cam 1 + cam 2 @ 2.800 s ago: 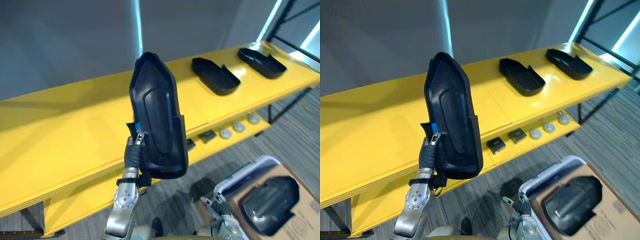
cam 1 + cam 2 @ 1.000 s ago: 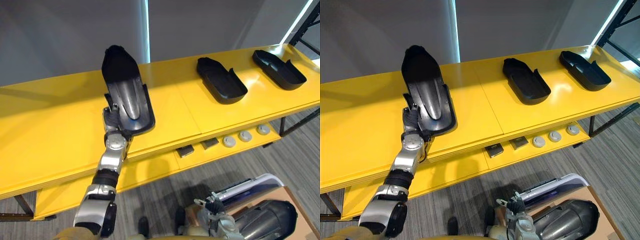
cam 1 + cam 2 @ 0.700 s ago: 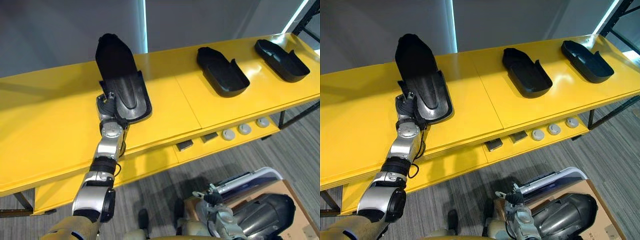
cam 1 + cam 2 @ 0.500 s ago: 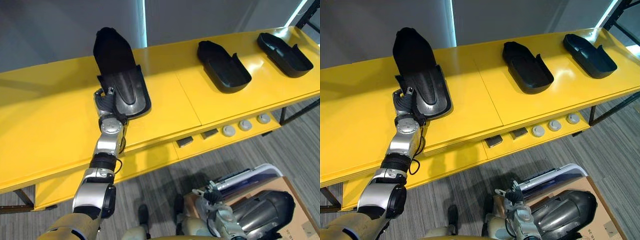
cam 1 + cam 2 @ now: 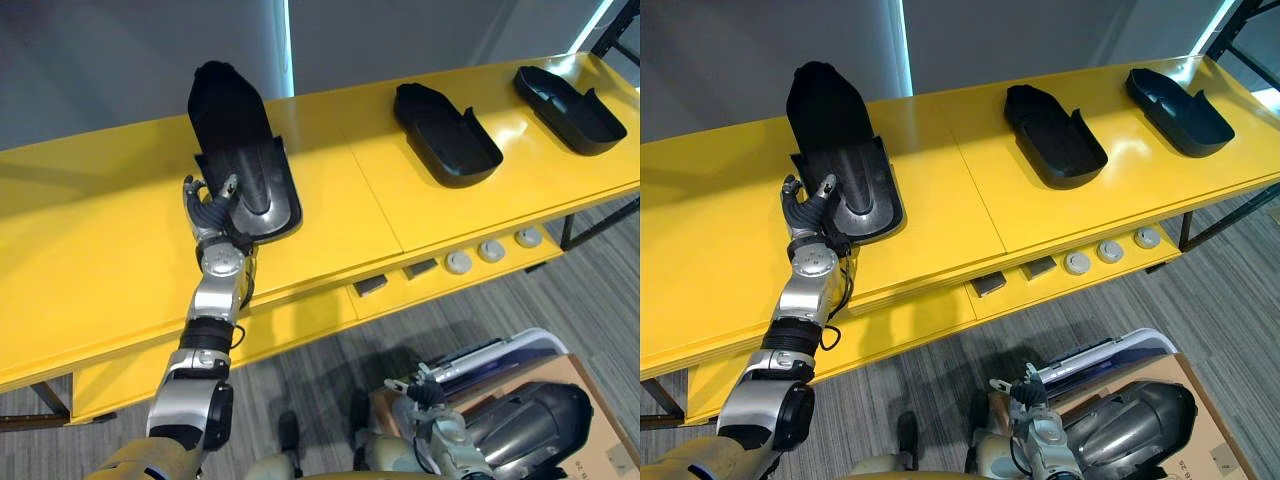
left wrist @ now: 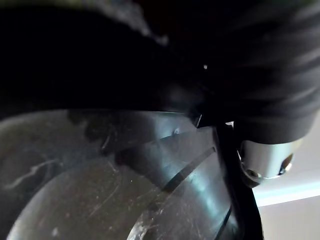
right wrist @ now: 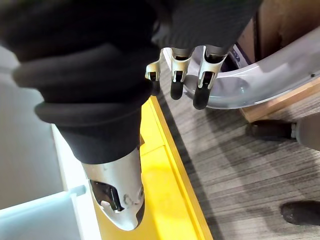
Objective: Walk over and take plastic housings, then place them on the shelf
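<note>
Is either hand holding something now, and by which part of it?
Nothing is held. The left hand is spread open at the near end of the housing on the shelf. The right hand hangs open.

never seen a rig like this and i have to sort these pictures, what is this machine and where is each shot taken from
This is a two-legged humanoid robot with two arms, each ending in a fingered hand. Two pictures come from the stereo camera on its head, looking down. The other two come from cameras on its wrists. In front stands a yellow shelf with three black plastic shells on top: the left housing, the middle housing and the right housing. The left hand is open by the near end of the left housing, gripping nothing; its wrist camera sees that shell from very close. The right hand hangs open, low over the floor, beside a fourth housing.
</note>
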Motion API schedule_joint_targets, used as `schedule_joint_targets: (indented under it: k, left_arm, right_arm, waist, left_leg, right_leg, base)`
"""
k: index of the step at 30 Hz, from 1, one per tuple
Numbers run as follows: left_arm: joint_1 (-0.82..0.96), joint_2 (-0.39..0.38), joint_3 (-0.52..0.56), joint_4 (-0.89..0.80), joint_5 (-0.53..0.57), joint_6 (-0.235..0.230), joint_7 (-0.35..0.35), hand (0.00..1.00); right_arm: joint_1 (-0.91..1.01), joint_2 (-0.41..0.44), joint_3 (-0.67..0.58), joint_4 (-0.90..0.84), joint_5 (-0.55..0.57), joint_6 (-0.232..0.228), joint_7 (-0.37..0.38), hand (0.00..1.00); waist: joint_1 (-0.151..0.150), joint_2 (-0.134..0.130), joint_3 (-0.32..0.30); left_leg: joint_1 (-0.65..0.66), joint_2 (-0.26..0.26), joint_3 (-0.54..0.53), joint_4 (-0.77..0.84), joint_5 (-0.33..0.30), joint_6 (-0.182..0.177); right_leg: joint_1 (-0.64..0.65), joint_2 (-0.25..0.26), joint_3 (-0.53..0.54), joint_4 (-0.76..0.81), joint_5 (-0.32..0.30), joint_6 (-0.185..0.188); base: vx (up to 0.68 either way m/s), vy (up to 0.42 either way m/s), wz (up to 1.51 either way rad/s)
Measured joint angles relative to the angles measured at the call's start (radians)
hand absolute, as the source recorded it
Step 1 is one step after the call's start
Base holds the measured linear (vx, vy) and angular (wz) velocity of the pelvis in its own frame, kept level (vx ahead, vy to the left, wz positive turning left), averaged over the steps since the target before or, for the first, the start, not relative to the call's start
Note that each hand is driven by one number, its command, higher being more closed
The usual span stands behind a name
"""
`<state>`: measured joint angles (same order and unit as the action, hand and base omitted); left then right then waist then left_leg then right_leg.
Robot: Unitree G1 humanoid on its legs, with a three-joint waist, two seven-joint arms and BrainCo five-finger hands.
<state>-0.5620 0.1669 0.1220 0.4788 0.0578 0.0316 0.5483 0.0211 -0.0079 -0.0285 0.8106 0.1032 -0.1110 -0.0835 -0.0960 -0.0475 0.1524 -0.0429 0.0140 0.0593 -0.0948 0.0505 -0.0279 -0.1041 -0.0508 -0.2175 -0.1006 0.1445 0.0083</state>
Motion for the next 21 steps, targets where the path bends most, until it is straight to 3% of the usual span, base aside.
schedule_joint_targets:
  k: [21]
  left_arm:
    - [0.073, -0.029, -0.015, -0.085, -0.004, -0.018, -0.002, 0.0]
  right_arm:
    - [0.014, 0.0, 0.0, 0.0, 0.006, 0.002, 0.003, 0.0]
  waist:
    - [0.0, 0.0, 0.0]
  left_leg:
    - [0.008, 0.001, -0.002, 0.0, 0.0, 0.0]
  right_leg:
    - [0.008, 0.0, -0.002, 0.0, -0.002, 0.002]
  base:
    - [0.0, 0.008, 0.0]
